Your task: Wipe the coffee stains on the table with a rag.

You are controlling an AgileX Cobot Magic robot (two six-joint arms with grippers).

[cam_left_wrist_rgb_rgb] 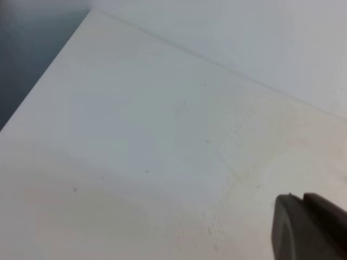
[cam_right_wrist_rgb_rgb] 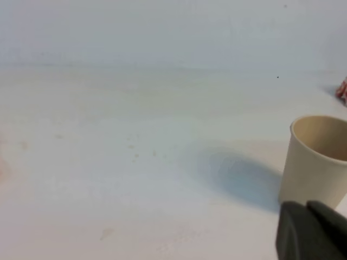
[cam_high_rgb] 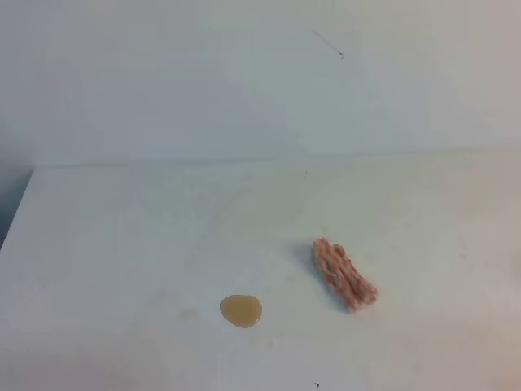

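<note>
The coffee stain [cam_high_rgb: 241, 310] is a small tan glossy blot on the white table [cam_high_rgb: 122, 244], near the front middle. The pink-and-white rag [cam_high_rgb: 343, 274] lies as an oblong bundle to the right of the stain, about a hand's width away, untouched. A pink sliver of the rag shows at the right edge of the right wrist view [cam_right_wrist_rgb_rgb: 342, 90]. Neither arm shows in the exterior view. Only a dark finger part of the left gripper [cam_left_wrist_rgb_rgb: 309, 227] and of the right gripper [cam_right_wrist_rgb_rgb: 312, 232] shows at each wrist view's bottom right corner. Neither shows its jaw gap.
A tan paper cup [cam_right_wrist_rgb_rgb: 317, 160] stands upright on the table in the right wrist view, just beyond the right gripper. The table's left edge [cam_left_wrist_rgb_rgb: 43, 76] and a pale back wall [cam_high_rgb: 244, 73] bound the surface.
</note>
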